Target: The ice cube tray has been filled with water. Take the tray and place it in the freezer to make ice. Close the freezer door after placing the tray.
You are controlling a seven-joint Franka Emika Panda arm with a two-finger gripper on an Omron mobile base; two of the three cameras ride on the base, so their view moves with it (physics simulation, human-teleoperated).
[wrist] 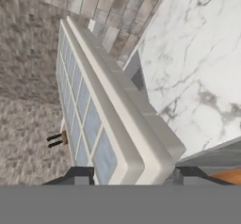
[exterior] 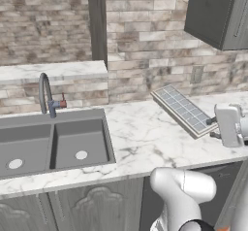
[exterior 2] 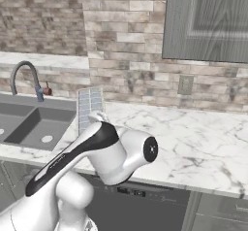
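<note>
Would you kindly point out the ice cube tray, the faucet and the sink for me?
ice cube tray (exterior: 183, 108): left base view, on its grid of cells.
faucet (exterior: 46, 91): left base view, on its curved neck.
sink (exterior: 51, 146): left base view, on the divider between basins.

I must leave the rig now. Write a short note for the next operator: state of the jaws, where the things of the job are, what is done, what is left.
Gripper: jaws shut on the near short end of the flat whitish ice cube tray, one tip on each side of it.
Tray: tilted, raised above the white marble counter, right of the dark grey double sink; its cells carry a pale blue-grey sheen of water.
Done: tray grasped and raised.
Left: carry the tray level to the freezer, set it inside, close the freezer door.
</note>
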